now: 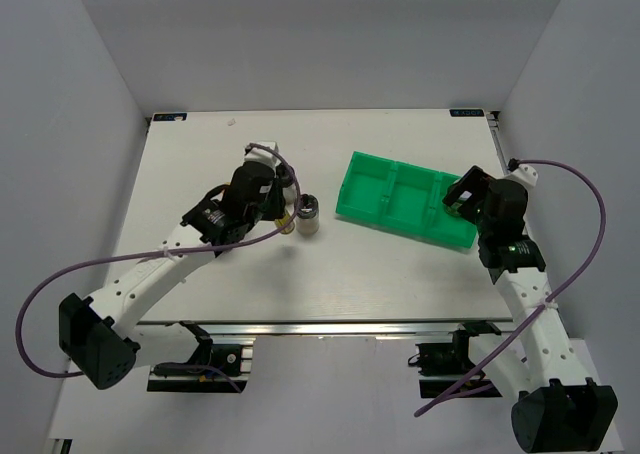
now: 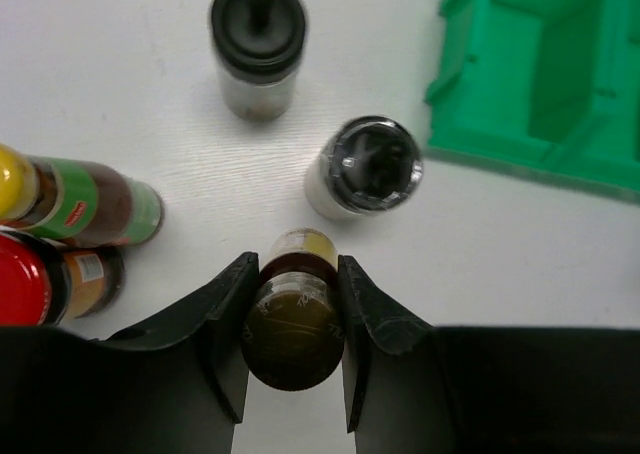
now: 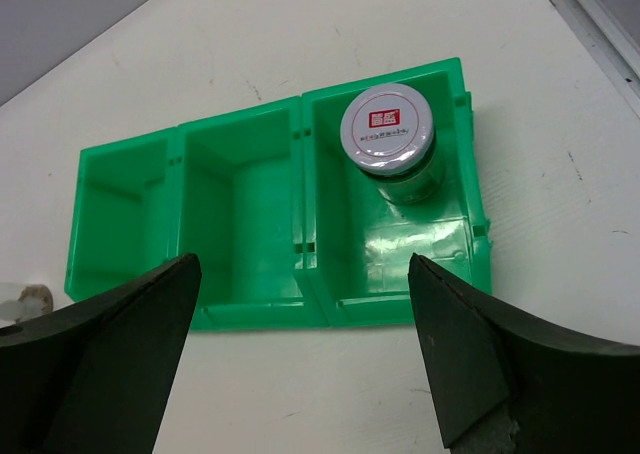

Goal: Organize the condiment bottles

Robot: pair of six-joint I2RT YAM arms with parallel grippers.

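Note:
My left gripper [image 2: 296, 266] is shut on a dark brown bottle [image 2: 293, 324] with a yellowish band, its fingers pressed on both sides; it also shows in the top view [image 1: 281, 217]. Two clear glass bottles with black caps stand just beyond it, one near [image 2: 365, 166] and one farther [image 2: 258, 44]. A yellow-capped bottle [image 2: 80, 202] and a red-capped bottle [image 2: 40, 289] lie to the left. My right gripper [image 3: 302, 264] is open and empty above the green bin's near edge. A jar with a red-labelled white lid [image 3: 390, 134] stands in the bin's right compartment.
The green divided bin [image 1: 385, 169] sits right of centre; its left and middle compartments [image 3: 245, 214] hold nothing. The bin's corner [image 2: 480, 124] is close to the near black-capped bottle. White walls enclose the table on three sides.

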